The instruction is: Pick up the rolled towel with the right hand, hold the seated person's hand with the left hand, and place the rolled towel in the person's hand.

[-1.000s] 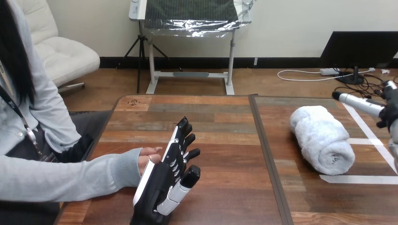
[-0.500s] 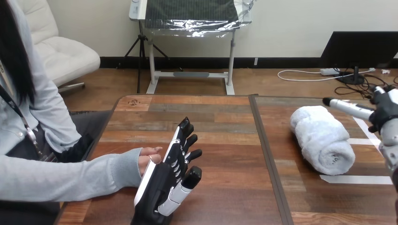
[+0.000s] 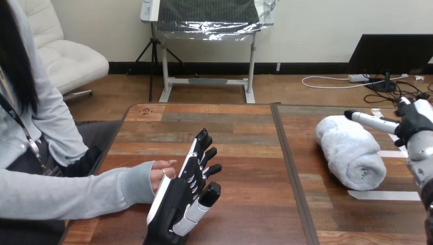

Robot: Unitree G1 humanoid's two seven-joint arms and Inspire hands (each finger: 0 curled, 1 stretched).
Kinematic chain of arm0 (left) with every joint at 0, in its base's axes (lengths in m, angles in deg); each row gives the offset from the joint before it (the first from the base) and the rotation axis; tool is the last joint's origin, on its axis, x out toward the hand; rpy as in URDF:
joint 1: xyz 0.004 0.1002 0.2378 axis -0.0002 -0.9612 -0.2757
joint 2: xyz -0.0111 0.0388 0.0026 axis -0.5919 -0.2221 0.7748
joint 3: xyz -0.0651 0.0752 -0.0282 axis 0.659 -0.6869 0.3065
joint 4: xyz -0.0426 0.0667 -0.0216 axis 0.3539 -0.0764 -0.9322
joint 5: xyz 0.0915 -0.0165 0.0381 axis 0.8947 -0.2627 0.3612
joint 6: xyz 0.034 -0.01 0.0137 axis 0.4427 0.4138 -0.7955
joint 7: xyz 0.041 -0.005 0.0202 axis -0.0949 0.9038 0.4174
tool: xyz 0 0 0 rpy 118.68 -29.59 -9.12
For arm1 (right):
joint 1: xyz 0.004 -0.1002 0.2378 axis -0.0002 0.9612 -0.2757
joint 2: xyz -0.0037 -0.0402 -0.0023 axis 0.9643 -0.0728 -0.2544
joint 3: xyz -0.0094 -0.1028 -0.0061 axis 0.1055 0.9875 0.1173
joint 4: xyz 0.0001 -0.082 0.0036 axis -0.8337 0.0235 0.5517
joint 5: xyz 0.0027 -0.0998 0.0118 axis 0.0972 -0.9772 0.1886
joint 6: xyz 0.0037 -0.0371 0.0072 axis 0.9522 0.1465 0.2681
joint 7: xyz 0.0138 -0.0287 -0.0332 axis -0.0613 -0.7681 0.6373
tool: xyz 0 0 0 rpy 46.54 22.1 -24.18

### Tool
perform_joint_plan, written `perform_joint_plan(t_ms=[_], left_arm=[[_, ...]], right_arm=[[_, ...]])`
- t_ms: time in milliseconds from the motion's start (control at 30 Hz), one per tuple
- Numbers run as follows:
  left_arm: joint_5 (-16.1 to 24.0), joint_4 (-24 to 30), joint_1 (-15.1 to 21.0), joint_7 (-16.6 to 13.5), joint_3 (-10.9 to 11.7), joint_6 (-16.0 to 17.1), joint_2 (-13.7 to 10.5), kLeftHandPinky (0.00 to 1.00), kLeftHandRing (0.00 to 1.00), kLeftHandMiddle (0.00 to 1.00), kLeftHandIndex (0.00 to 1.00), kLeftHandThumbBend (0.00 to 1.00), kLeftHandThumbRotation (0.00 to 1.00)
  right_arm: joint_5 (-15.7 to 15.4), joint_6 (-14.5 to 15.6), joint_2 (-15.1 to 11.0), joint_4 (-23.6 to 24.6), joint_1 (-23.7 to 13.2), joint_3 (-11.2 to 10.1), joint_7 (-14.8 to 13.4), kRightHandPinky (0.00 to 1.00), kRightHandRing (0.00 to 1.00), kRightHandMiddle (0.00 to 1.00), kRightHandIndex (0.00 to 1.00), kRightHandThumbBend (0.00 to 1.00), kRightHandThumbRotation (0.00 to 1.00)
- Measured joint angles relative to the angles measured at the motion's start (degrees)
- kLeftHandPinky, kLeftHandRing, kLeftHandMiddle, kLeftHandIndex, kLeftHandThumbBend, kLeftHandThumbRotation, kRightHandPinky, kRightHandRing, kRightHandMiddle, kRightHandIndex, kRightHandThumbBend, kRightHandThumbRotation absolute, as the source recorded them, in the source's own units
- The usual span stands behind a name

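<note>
A white rolled towel (image 3: pixel 350 150) lies on the right half of the wooden table (image 3: pixel 245 153). My right hand (image 3: pixel 408 122) hovers just right of its far end, open, with a straight thumb reaching over the roll's top. On the left half my left hand (image 3: pixel 186 191) stands on edge, fingers straight and pointing away from me, open. The person's hand (image 3: pixel 162 171) rests on the table against the back of my left hand, mostly hidden behind it; no finger of mine curls round it.
White tape lines (image 3: pixel 388 195) mark the table near the towel's near end and right side. A seam (image 3: pixel 288 168) splits the table into two halves. The person's grey sleeve (image 3: pixel 76 191) lies along the near left edge.
My right hand has moved left, toward the towel's far end, its thumb now reaching over the roll. My left hand and the person's hand have stayed in place.
</note>
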Motion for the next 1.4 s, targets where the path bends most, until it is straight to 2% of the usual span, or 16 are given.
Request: perform_joint_plan(t_ms=[167, 200, 500, 1100, 1400], left_arm=[[-0.08, 0.00, 0.00, 0.21, -0.03, 0.13, 0.01, 0.85, 0.95, 1.00, 1.00, 1.00, 0.81], [-0.09, 0.00, 0.00, 0.24, -0.03, 0.15, 0.01, 0.85, 0.95, 1.00, 1.00, 1.00, 0.81], [-0.23, 0.00, 0.00, 0.43, -0.07, 0.25, 0.02, 0.85, 0.95, 1.00, 1.00, 1.00, 0.80], [-0.22, 0.00, 0.00, 0.55, -0.25, 0.76, 0.03, 0.83, 0.94, 0.99, 1.00, 1.00, 0.81], [-0.51, 0.04, -0.18, 0.65, -0.60, 0.83, 0.02, 0.83, 0.94, 0.99, 1.00, 1.00, 0.80]], right_arm=[[-0.09, -0.06, 0.52, 0.00, 0.45, 0.31, 0.00, 0.61, 0.82, 0.88, 0.99, 1.00, 0.59], [-0.16, -0.10, 0.62, 0.00, 0.58, 0.42, 0.00, 0.65, 0.84, 0.89, 0.99, 1.00, 0.60], [-1.16, -0.36, 1.64, 0.00, 1.90, 1.83, 0.20, 0.78, 0.92, 0.93, 1.00, 1.00, 0.62], [-1.54, -0.01, 4.61, -0.01, 4.26, 2.92, 0.75, 0.86, 0.98, 0.99, 1.00, 1.00, 0.64], [-1.69, 0.07, 4.89, -0.01, 4.74, 3.78, 1.04, 0.91, 1.00, 1.00, 1.00, 1.00, 0.65]])
